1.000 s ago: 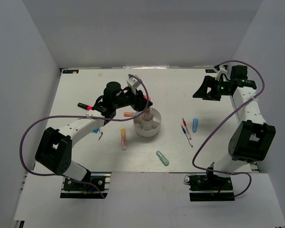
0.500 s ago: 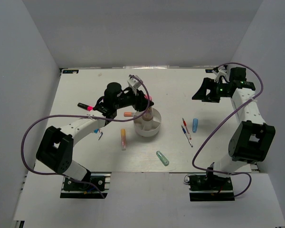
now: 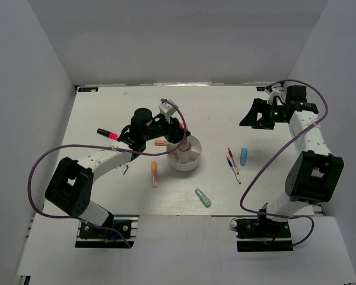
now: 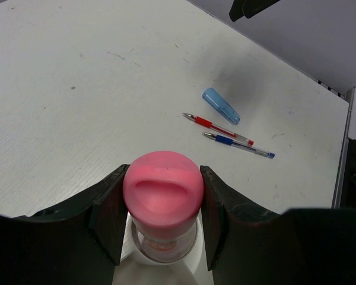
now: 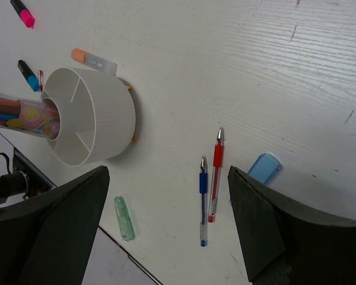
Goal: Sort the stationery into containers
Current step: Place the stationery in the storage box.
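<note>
My left gripper [image 3: 181,134] is shut on a pink-capped clear tube of coloured pencils and holds it upright over the round white cup [image 3: 193,165]. In the left wrist view the pink cap [image 4: 163,187] sits between my fingers [image 4: 110,214], its clear lower end down in the cup's middle well [image 4: 126,267]. My right gripper [image 3: 249,116] is open and empty, high over the back right. Below it lie a red pen [image 5: 215,172], a blue pen [image 5: 202,199] and a blue highlighter [image 5: 263,168]. The cup [image 5: 107,119] shows there with the tube [image 5: 18,113] entering it.
An orange highlighter [image 3: 161,143] lies against the cup's left side. An orange-pink one [image 3: 154,174] lies to the front left, a mint-green one [image 3: 203,198] near the front edge. A black-and-pink marker [image 3: 107,133] and a black-and-blue one [image 3: 126,168] lie by my left arm.
My left gripper has sunk slightly toward the cup with the pink-capped tube. My right gripper has hardly moved.
</note>
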`<state>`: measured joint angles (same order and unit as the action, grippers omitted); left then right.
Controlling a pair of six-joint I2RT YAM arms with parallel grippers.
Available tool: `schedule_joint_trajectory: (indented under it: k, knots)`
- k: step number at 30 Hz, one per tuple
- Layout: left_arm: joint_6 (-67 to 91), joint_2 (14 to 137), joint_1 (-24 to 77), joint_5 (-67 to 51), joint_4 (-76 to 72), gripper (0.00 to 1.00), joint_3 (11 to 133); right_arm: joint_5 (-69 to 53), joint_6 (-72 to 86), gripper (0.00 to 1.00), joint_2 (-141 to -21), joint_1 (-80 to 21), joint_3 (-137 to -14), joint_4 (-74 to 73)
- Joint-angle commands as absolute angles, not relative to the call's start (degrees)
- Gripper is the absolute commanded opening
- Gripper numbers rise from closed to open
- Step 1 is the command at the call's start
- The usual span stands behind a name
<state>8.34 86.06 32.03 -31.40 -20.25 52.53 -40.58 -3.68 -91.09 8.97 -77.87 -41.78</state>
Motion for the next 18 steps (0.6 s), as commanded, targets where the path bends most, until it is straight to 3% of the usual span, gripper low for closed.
schedule_joint_trajectory:
  k: [1,12,15,18]
  knots:
    - [7.91,84.20,32.70,-30.50,-23.12,0.32,52.03,-40.69,-5.10,0.86,-88.95,8.96,-77.52,-40.87]
    - [9.48,84.20,32.70,-29.27,-22.77,0.51,54.84,-35.51,-6.59,0.70,-84.12,8.88,-69.09,-38.58]
    - [10.37,83.59,32.70,-30.14,-22.94,0.51,55.37,-35.07,-7.21,0.69,-83.59,8.79,-68.29,-38.50]
    - [10.55,82.97,32.70,-30.50,-22.68,0.60,55.11,-35.07,-7.38,0.70,-83.41,8.70,-67.41,-38.41]
